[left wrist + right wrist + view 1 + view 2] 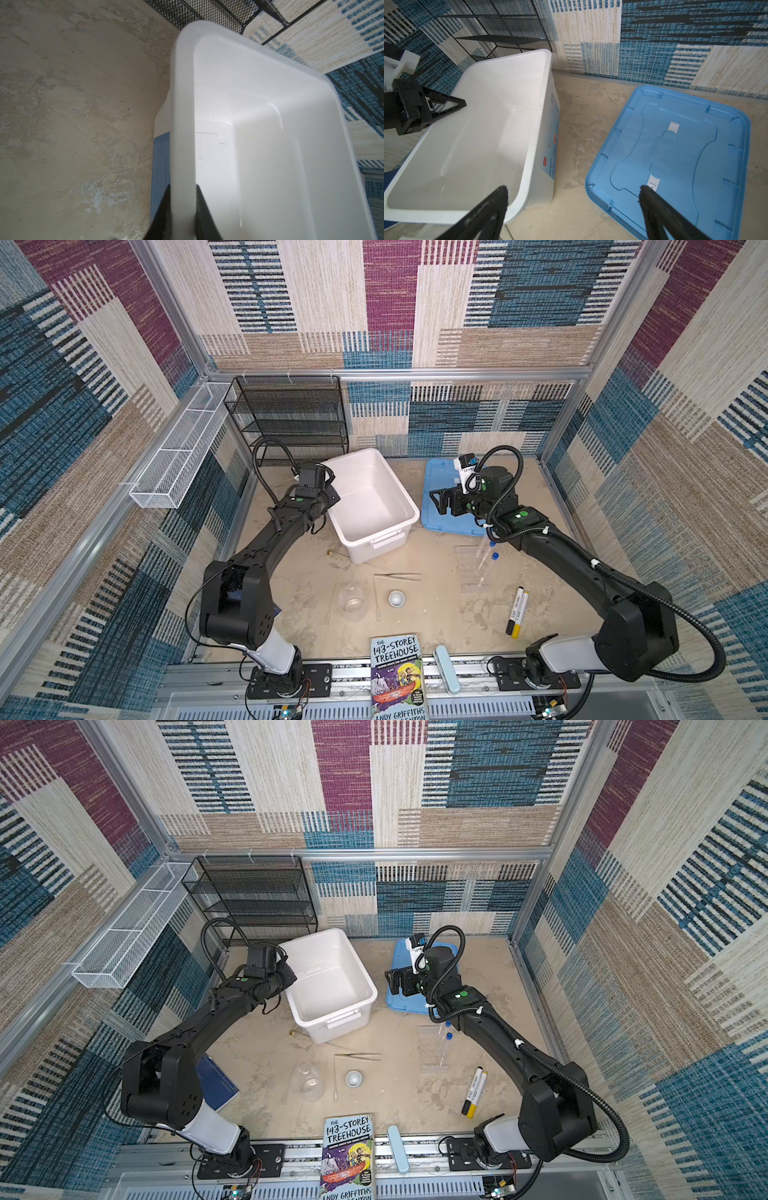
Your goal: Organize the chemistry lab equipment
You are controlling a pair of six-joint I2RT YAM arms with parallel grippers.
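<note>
My left gripper (332,498) (182,187) is shut on the left rim of the empty white bin (399,485) (182,104). My right gripper (436,502) (573,189) hangs open with nothing between its fingers, over the left edge of the blue lid (449,524) (685,155). On the table in front lie the clear flask (352,601), tweezers (397,576), brass-tipped rod (332,552), grey dish (396,598) and glass sticks (377,605). Blue-capped tubes (488,562) lie by the clear rack (468,568) under the right arm.
A black mesh shelf (291,418) stands at the back left, and a white wire basket (178,456) hangs on the left wall. Black and yellow markers (517,612), a book (398,676) and a pale blue case (446,668) lie near the front. A blue book (216,1081) sits under the left arm.
</note>
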